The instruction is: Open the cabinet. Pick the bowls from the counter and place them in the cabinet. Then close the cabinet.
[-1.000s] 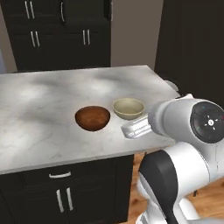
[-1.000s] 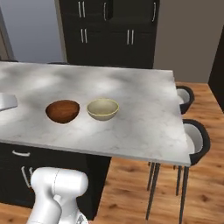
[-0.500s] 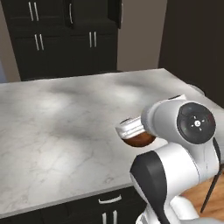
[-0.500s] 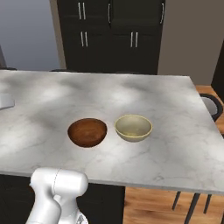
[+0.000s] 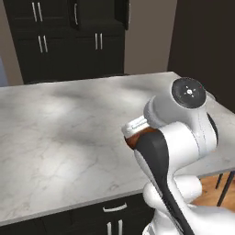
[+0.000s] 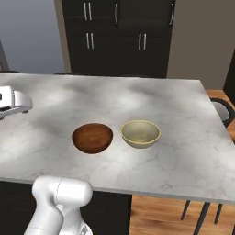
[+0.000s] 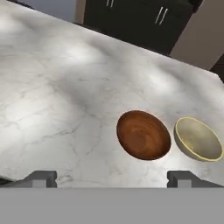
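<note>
The counter (image 6: 183,114) is white and light grey, with thin grey lines like marble. The near bowl on the left (image 6: 92,137) is shiny reddish brown, with dark wood rings inside. The bowl just right of it (image 6: 141,133) is pale cream with a yellow rim. The far cabinet (image 6: 128,36) is black with thin white handles. The wall beside it is brownish grey. The floor (image 6: 160,218) at the near right is orange-brown wood. The stool (image 6: 224,109) on the right is black and grey.
</note>
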